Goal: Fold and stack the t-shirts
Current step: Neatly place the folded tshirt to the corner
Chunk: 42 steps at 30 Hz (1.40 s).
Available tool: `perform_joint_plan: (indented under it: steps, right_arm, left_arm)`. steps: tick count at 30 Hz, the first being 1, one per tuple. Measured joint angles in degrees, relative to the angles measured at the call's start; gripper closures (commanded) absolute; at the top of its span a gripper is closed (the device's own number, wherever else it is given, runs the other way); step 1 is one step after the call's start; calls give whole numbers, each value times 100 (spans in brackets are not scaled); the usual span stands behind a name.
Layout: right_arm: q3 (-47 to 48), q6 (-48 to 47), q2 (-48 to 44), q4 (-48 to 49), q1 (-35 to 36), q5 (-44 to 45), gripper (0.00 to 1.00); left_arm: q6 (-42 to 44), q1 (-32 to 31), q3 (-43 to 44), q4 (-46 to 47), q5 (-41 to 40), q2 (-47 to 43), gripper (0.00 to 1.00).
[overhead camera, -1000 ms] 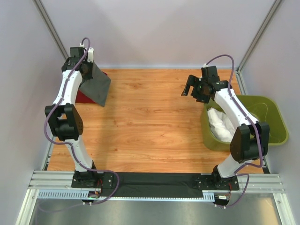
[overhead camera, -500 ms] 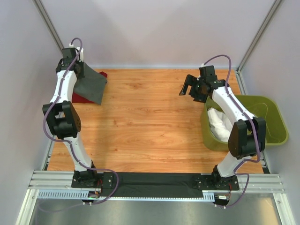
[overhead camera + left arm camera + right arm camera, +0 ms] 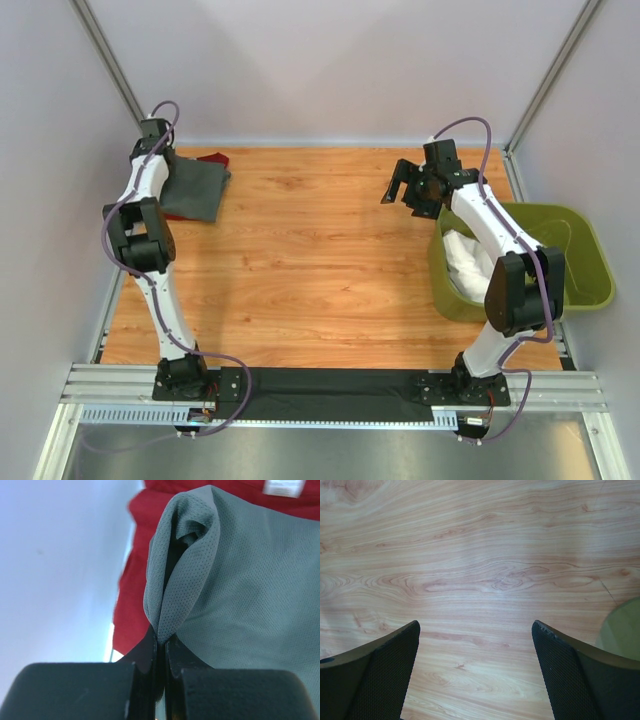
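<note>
Wooden table [image 3: 320,250], pale walls [image 3: 330,70]; left jaws pinching grey t-shirt [image 3: 250,585]; right jaws wide.

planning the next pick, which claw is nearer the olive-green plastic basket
Right. The right claw hovers open over the wooden table beside the olive-green plastic basket; the left claw is at the opposite side, shut on the dark grey t-shirt.
</note>
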Motion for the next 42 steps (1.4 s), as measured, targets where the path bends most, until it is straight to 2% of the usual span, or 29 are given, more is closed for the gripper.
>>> perform_joint_plan:
  steps: [7, 8, 10, 11, 13, 15, 17, 19, 25, 27, 28, 29, 32, 38, 42]
  right_arm:
    - [4, 55, 11, 9, 0, 37, 5]
    - [7, 59, 15, 9, 0, 37, 4]
    - [22, 59, 22, -2, 0, 39, 4]
    - [37, 59, 28, -11, 0, 44, 4]
    - [85, 55, 52, -46, -2, 55, 4]
    - [138, 48, 81, -83, -2, 83, 4]
    - [179, 7, 92, -111, -4, 98, 3]
    - [221, -61, 87, -133, -13, 105, 3]
    - [223, -317, -120, -85, -66, 90, 3]
    - [199, -407, -348, -50, -81, 92, 2]
    - [197, -450, -492, -42, -92, 94, 0]
    - [197, -485, -629, -37, -94, 101, 0]
    - [197, -645, -1189, 35, -101, 190, 0]
    - [131, -918, -2330, 109, -101, 546, 0]
    - [-415, -992, -3281, 275, -103, 693, 0]
  left_arm:
    - [-168, 348, 251, 179, 76, 120, 100]
    - [-181, 382, 258, 203, 129, 125, 95]
    - [-205, 437, 264, 205, 223, 151, 77]
    - [-229, 448, 267, 203, 260, 168, 58]
    - [-302, 450, 267, 184, 343, 208, 33]
    - [-378, 444, 260, 162, 400, 212, 23]
    - [-442, 437, 251, 179, 424, 201, 20]
    - [-472, 422, 181, 188, 413, 140, 11]
    - [-903, 415, -175, 140, 2, -531, 7]
    - [-1062, 415, -540, 251, -42, -997, 7]
    - [-1139, 415, -811, 278, 0, -1314, 0]
    - [-1207, 420, -1093, 319, 66, -1644, 1]
    - [-1414, 415, -1810, 389, 586, -2636, 0]
    - [-1493, 118, -2496, 232, 1766, -4389, 0]
    - [-1637, 9, -3362, 68, 2540, -5849, 0]
